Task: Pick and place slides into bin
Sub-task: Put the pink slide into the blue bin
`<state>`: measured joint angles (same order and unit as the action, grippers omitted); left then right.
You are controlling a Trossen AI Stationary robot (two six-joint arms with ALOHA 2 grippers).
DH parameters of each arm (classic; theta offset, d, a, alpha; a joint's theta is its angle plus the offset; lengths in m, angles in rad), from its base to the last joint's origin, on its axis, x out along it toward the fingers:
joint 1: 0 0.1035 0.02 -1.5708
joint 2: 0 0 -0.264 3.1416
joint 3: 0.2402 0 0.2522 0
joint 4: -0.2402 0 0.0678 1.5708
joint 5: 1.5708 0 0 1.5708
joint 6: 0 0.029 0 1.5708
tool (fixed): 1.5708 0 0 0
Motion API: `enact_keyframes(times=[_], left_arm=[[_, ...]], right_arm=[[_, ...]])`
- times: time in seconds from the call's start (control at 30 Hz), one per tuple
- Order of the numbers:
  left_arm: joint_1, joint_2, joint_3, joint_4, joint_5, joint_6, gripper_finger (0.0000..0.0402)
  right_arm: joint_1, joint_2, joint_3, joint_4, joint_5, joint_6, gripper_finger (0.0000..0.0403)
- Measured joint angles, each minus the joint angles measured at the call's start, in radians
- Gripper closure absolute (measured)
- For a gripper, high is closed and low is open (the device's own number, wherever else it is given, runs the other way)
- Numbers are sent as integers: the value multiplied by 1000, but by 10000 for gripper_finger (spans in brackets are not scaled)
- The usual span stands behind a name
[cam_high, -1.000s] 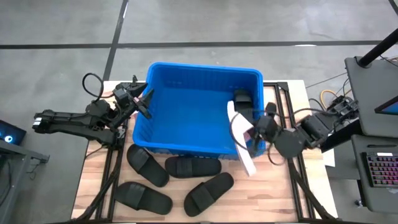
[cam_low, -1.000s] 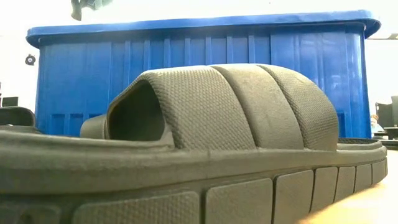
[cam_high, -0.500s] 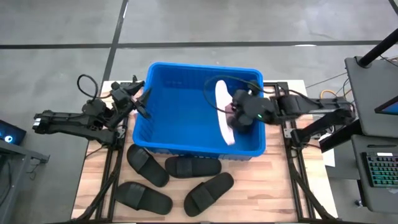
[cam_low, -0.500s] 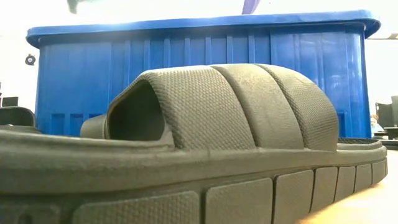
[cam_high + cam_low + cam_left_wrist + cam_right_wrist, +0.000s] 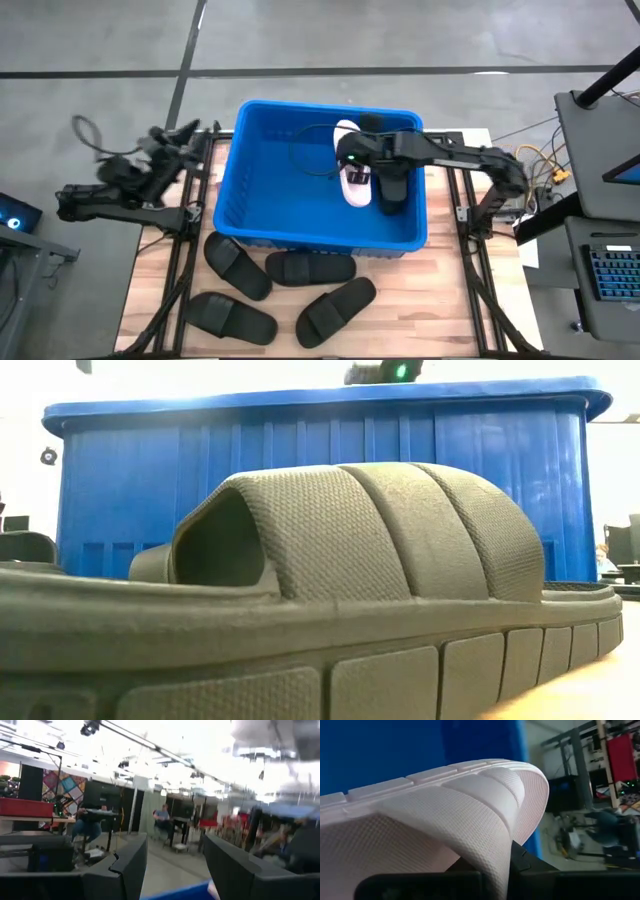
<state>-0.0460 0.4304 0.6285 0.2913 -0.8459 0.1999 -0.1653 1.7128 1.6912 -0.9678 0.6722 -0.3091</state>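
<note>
Pink slide (image 5: 352, 172) clamped in right gripper (image 5: 360, 176) over blue bin (image 5: 232, 180), just right of centre; left gripper (image 5: 172, 865) open, left of bin; no legible writing.

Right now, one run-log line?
right gripper: holds pink slide over bin | left gripper: idle beside bin, open | four black slides outside bin

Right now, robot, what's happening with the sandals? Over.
Right gripper over big blue plastic bin, shut on light pink foam slide. Left gripper open, outside bin. Four black slides on table. Nothing blocking.
</note>
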Motion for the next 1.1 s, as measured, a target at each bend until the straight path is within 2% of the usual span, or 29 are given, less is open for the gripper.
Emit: enact_keyframes(times=[0.3, 0.7, 0.9, 1.1], left_arm=[[0, -102, 1, -48, 0, -11, 222], [0, -105, 0, -56, 0, -1, 222], [0, -106, 0, -68, 0, -1, 222], [0, -111, 0, -75, 0, 0, 222]], right_arm=[[-54, 190, 51, -26, -1, -93, 394], [-144, 367, 50, -30, 1, -95, 394], [-176, 428, 50, -37, -3, -178, 394], [-198, 451, 45, -35, -56, -216, 394]])
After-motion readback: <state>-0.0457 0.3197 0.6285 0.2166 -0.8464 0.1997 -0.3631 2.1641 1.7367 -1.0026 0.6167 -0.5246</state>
